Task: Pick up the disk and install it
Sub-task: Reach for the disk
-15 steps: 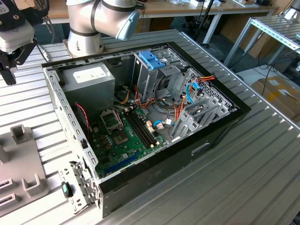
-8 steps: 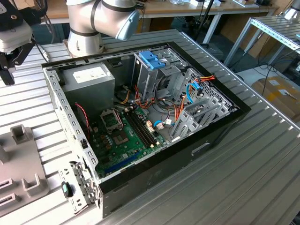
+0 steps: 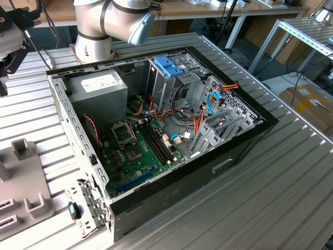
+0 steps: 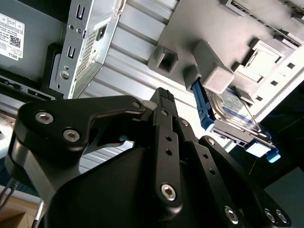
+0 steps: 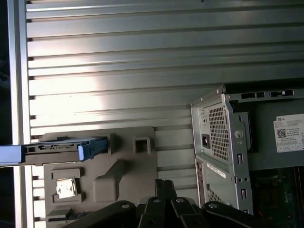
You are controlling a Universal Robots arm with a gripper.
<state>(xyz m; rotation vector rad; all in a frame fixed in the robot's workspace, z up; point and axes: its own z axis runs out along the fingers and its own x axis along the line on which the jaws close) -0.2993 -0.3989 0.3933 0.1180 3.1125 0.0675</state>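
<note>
Sitting on a moulded grey fixture (image 5: pixel 128 166), the metal disk (image 5: pixel 59 147) wears blue plastic.

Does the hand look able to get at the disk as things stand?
Probably yes: in the first wrist view the disk sits exposed at the edge of the grey holder, outside the computer case, with only bare holder between it and the hand.

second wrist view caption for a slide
Gripper near the disk, which sits in a grey fixture beside the computer case.

Silver-grey disk (image 4: pixel 235 111) with light blue rail, grey holder (image 5: pixel 126 166), ribbed silver worktop (image 5: pixel 118 71), black case (image 3: pixel 234 151), green motherboard (image 3: pixel 136 152) inside it
</note>
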